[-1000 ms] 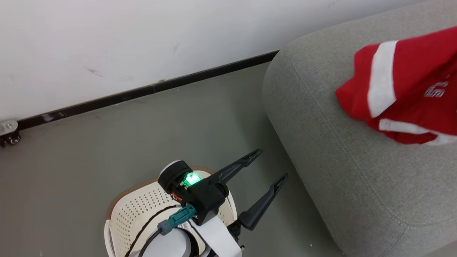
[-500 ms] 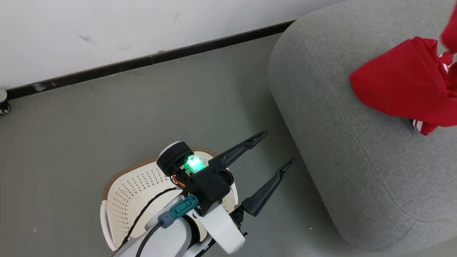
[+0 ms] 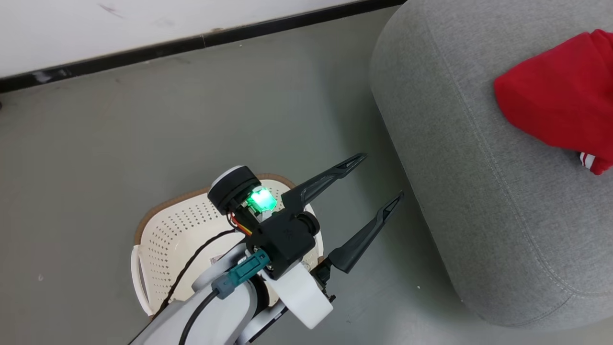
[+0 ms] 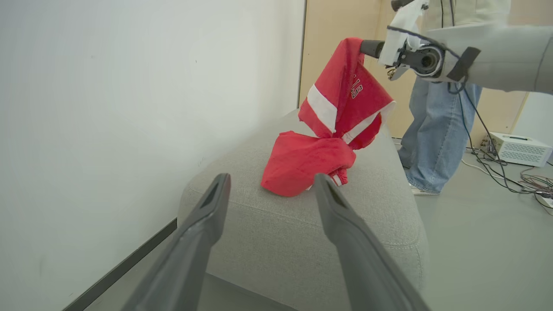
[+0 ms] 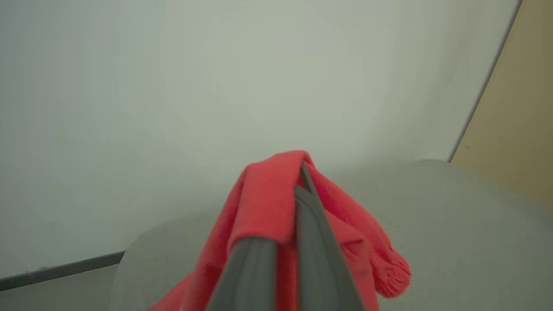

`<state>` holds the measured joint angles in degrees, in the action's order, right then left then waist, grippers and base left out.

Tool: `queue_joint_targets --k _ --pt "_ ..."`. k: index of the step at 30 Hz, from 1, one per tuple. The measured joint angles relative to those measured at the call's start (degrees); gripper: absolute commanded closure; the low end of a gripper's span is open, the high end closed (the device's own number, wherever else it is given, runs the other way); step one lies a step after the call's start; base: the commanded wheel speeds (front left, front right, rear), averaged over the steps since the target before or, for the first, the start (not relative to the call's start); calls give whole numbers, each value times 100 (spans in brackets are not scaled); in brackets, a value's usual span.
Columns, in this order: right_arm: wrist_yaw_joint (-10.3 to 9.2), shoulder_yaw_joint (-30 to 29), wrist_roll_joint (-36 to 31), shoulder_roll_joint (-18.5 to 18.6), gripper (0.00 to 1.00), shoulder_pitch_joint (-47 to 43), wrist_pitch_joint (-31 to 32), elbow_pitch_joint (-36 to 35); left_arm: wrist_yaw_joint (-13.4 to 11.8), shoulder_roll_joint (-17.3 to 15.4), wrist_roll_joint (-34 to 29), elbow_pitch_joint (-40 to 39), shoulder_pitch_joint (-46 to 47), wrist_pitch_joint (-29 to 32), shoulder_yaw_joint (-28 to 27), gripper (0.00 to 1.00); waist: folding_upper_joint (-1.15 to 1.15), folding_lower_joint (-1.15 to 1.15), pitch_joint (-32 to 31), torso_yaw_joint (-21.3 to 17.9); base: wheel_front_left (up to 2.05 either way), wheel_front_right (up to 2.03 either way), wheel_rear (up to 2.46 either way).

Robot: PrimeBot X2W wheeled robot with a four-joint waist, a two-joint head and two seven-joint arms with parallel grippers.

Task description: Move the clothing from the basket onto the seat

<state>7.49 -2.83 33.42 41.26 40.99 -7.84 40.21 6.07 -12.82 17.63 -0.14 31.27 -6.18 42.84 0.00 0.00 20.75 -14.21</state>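
Note:
The red clothing (image 4: 337,108) hangs from my right gripper (image 4: 367,45), which is shut on its top edge. Its lower folds rest in a heap on the grey seat (image 4: 302,224). In the right wrist view, red cloth (image 5: 259,194) drapes over that gripper's closed fingers (image 5: 302,207). The head view shows the clothing (image 3: 560,105) lying on the seat (image 3: 479,201) at the far right. My left gripper (image 3: 380,177) is open and holds nothing, over the right rim of the cream basket (image 3: 163,230), pointing at the seat. My left arm hides part of the basket's inside.
A white wall with a black skirting strip (image 3: 191,43) runs behind the grey floor. A person in jeans (image 4: 436,129) stands behind the seat. A white box (image 4: 520,147) and loose cables (image 4: 531,181) lie on the floor there.
The head camera has shifted, so the whole picture moved. The red clothing has sunk and folded onto the seat, and its white stripe has turned away. My left gripper stays open.

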Motion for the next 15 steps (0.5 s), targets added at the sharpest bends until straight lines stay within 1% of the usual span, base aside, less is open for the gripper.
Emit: queue_joint_targets --k 2,5,15 --pt "0 79 7 -227 100 -193 -27 126 0 -3 -23 -16 55 12 4 0 0 0 67 20 0 0 0" --pt "0 125 0 -456 100 -386 -89 272 0 -5 -33 -35 82 12 8 0 0 0 160 51 0 0 0" --pt "0 122 -27 -866 100 -489 -294 582 1 -29 -74 -45 202 20 18 0 0 0 409 113 0 0 0"
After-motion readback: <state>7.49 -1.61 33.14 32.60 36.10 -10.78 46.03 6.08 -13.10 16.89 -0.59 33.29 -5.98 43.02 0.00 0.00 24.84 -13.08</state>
